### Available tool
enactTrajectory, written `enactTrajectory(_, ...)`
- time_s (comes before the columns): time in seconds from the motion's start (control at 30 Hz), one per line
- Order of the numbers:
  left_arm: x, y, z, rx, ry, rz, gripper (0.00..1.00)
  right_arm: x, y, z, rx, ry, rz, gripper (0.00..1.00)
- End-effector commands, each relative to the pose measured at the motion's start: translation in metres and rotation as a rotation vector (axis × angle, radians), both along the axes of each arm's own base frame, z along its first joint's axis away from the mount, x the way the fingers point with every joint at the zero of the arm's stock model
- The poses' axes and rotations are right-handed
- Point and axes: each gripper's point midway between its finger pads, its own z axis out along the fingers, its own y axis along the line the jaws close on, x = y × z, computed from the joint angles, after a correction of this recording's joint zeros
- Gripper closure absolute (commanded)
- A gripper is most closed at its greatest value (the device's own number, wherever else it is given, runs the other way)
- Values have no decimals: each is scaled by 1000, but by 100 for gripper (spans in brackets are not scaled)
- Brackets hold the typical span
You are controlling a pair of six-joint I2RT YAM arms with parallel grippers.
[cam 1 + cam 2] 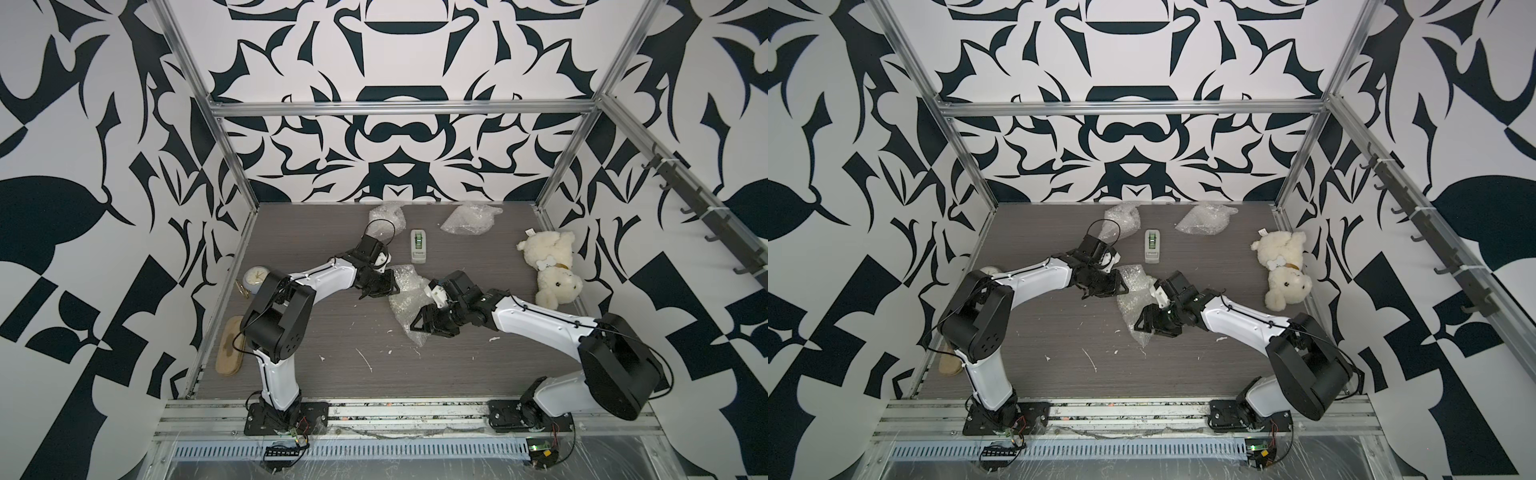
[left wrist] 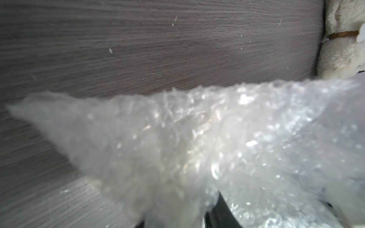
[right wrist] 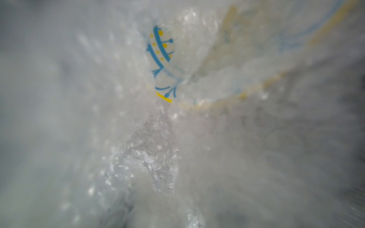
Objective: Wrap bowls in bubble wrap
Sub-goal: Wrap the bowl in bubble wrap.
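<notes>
A crumpled sheet of bubble wrap (image 1: 409,297) (image 1: 1133,297) lies mid-table between both arms. My left gripper (image 1: 384,286) (image 1: 1108,286) is part open at its far-left edge; in the left wrist view the bubble wrap (image 2: 197,138) runs down between dark fingers (image 2: 223,213). My right gripper (image 1: 415,324) (image 1: 1140,324) is pressed into the sheet's near part, its jaws buried in plastic. The right wrist view is filled with bubble wrap (image 3: 154,158), and a gap shows a white bowl (image 3: 161,49) with blue and yellow pattern. In both top views that bowl is hidden. Two whitish bundles (image 1: 388,216) (image 1: 469,218) sit at the back.
A tape dispenser (image 1: 419,246) lies behind the sheet. A cream teddy bear (image 1: 550,266) rests at the right wall. A pale alarm clock (image 1: 254,278) and a tan oval brush (image 1: 230,347) lie by the left wall. White scraps dot the near table.
</notes>
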Motion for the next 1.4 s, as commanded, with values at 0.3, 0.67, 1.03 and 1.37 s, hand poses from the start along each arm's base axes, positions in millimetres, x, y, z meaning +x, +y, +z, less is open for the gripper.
enactTrajectory(0.3, 2, -3, -1, 33, 4, -6, 71, 9, 1, 56, 12, -134, 49, 98)
enactTrajectory(0.67, -1, -7, -7, 91, -14, -35, 71, 48, 9, 73, 130, -84, 41, 97)
enactTrajectory(1.03, -5, -12, -3, 103, -33, -49, 71, 88, 2, 37, 238, 61, -15, 97)
enactTrajectory(1.37, -5, -15, -4, 101, -44, -59, 70, 95, -2, 2, 274, 166, -38, 96)
